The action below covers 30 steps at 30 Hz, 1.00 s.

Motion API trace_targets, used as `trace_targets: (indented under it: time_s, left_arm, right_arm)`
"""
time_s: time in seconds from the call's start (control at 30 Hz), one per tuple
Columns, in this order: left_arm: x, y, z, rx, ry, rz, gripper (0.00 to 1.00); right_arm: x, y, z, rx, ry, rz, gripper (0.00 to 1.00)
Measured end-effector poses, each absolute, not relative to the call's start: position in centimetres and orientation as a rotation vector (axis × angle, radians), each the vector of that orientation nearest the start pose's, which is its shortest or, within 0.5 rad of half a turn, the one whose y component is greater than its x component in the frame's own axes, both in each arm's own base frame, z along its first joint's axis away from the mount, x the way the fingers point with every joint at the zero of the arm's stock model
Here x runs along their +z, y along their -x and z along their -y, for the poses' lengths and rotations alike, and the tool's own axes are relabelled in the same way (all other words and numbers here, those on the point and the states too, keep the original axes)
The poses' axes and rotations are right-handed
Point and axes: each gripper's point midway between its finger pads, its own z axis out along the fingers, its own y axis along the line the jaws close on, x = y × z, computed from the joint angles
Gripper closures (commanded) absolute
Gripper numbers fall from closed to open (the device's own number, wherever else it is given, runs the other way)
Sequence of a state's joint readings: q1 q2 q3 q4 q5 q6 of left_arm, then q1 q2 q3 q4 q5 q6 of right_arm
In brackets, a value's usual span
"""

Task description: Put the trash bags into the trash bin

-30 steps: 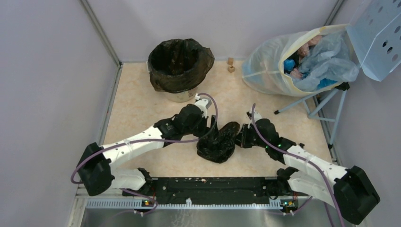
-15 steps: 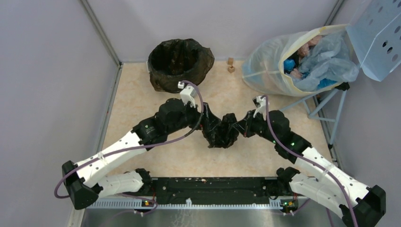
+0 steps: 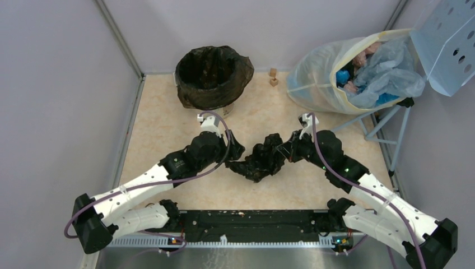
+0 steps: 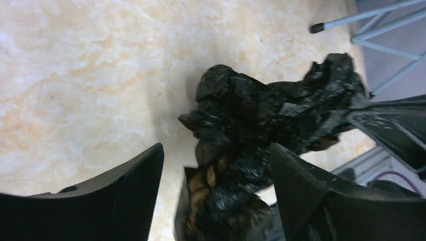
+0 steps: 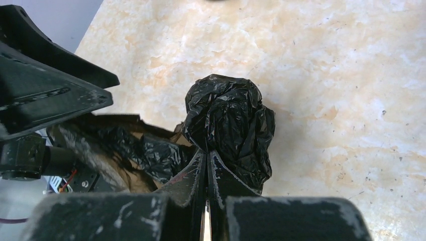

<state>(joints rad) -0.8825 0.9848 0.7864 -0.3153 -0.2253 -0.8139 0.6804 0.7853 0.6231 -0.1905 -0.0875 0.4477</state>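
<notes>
A crumpled glossy black trash bag [image 3: 260, 159] hangs between my two grippers at the middle of the table. My right gripper [image 3: 287, 150] is shut on its right end; in the right wrist view the fingertips [image 5: 207, 156] pinch the film under a bunched knob of the bag [image 5: 228, 115]. My left gripper [image 3: 235, 153] is open at the bag's left end. In the left wrist view its gripper [image 4: 217, 150] straddles the bag [image 4: 271, 110] without pinching it. The trash bin [image 3: 213, 75], cream with a black liner, stands at the back wall just left of the middle, behind my left arm.
A large translucent whitish-yellow sack [image 3: 336, 78] full of clutter leans at the far right under a perforated light-blue panel [image 3: 448, 39]. Grey stand legs [image 3: 369, 120] reach onto the table there. Two small wooden blocks [image 3: 273, 77] sit by the back wall.
Both grippers rose with the bag away from the near edge. My left gripper has since drawn back to the left, and the bag's left end now sags lower and wider.
</notes>
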Motion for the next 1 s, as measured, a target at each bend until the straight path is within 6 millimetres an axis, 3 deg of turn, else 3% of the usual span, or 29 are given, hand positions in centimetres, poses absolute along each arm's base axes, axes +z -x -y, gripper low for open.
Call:
trace_targets:
  time_s: [0.17, 0.23, 0.3, 0.37, 0.5, 0.57, 0.77, 0.9, 1.0]
  left_arm:
    - [17.2, -23.1, 23.9, -0.723, 0.122, -2.192, 0.85]
    - [15.4, -23.6, 22.8, -0.691, 0.155, -2.220, 0.97]
    - [13.5, -23.7, 21.7, -0.673, 0.185, -2.248, 0.99]
    - [11.7, -23.4, 20.8, -0.665, 0.203, -2.280, 0.83]
    - [10.5, -21.9, 20.8, -0.723, 0.146, -2.317, 0.19]
    - [11.3, -21.3, 21.8, -0.805, 0.094, -2.309, 0.06]
    - [13.3, -19.2, 23.9, -0.997, -0.008, -2.335, 0.01]
    - [14.1, -18.0, 23.8, -1.054, 0.011, -2.349, 0.01]
    - [15.8, -17.2, 24.1, -1.145, 0.026, -2.313, 0.01]
  right_arm:
    - [20.2, -21.5, -21.0, 0.800, 0.271, -1.983, 1.00]
    - [20.4, -21.8, -20.1, 0.765, 0.205, -1.974, 1.00]
    - [20.1, -21.9, -19.0, 0.731, 0.135, -1.977, 1.00]
    - [19.2, -22.0, -17.9, 0.693, 0.053, -1.994, 1.00]
    - [16.5, -21.8, -17.0, 0.660, -0.028, -2.049, 1.00]
    - [15.2, -21.5, -16.8, 0.652, -0.049, -2.080, 1.00]
    - [14.6, -21.4, -16.9, 0.664, -0.080, -2.094, 1.00]
    - [14.3, -21.5, -17.1, 0.664, -0.079, -2.105, 1.00]
    - [14.0, -21.5, -17.1, 0.661, -0.076, -2.116, 1.00]
